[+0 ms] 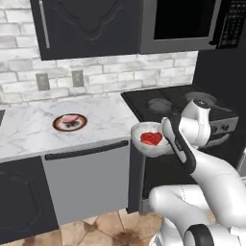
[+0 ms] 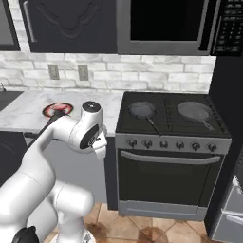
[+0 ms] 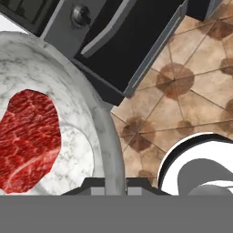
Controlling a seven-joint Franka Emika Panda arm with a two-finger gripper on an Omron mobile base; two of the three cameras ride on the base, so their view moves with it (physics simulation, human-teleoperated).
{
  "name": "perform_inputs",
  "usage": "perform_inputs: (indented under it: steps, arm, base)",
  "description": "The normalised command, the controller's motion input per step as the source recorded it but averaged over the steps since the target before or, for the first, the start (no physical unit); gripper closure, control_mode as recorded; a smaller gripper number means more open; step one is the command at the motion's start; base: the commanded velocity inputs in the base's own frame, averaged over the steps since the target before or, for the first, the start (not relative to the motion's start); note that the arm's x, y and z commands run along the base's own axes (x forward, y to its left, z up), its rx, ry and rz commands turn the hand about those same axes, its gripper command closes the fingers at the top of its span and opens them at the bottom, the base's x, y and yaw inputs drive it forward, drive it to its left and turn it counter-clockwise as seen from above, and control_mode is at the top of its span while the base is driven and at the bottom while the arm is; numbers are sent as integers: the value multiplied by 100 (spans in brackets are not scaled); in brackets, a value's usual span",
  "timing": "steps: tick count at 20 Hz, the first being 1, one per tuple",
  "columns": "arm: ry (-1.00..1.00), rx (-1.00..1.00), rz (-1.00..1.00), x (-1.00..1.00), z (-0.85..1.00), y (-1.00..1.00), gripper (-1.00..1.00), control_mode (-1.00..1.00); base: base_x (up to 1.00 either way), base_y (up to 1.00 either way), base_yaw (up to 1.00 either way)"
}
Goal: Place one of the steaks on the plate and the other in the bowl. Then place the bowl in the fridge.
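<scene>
bowl [image 1: 150, 139] — round, deep, silvery-grey and speckled, hanging in mid-air off the front edge of the counter, in front of the seam between the grey drawer front and the black stove, level with the counter top. inside it lies the red steak [image 1: 152, 139], flat on the bottom, a little toward nine o'clock of the bowl's centre in the hand view. the bowl sits level, opening up.

the gripper [image 3: 116, 184] has its two dark fingers pressed together on the bowl's rim [image 3: 111, 150], pinching the wall at about three o'clock of the bowl as the left base view shows it, with the white arm reaching in from that side. the rim looks thick and rounded, so the hold is on one edge only; judging by this, the bowl will handle as a stiff, fairly heavy thing that wants to tip away from the pinch. the steak is soft and probably slick, likely to slide if the bowl tilts — keeping it level matters more than speed.

at about nine o'clock of the bowl, well apart on the marble counter [image 1: 29, 129], sits the plate [image 1: 70, 122] with its orange-red rim, and on it a pinkish-dark item [image 1: 72, 119], hard to make out in detail. behind the bowl is the stove [image 2: 171, 118] with two dark pans on top. below is a tiled floor [image 3: 182, 91].
</scene>
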Motion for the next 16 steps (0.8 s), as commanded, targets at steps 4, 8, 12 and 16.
perform_inputs:
  steps: [4,8,12,16]
  arm:
    - [0,0,0,0,0,0,100,100]
    - [0,0,0,0,0,0,100,100]
    - [0,0,0,0,0,0,100,100]
    - [0,0,0,0,0,0,100,100]
  base:
    - [-83,-77,0]
    - [-85,-69,0]
    - [-99,-88,0]
    - [-94,-98,0]
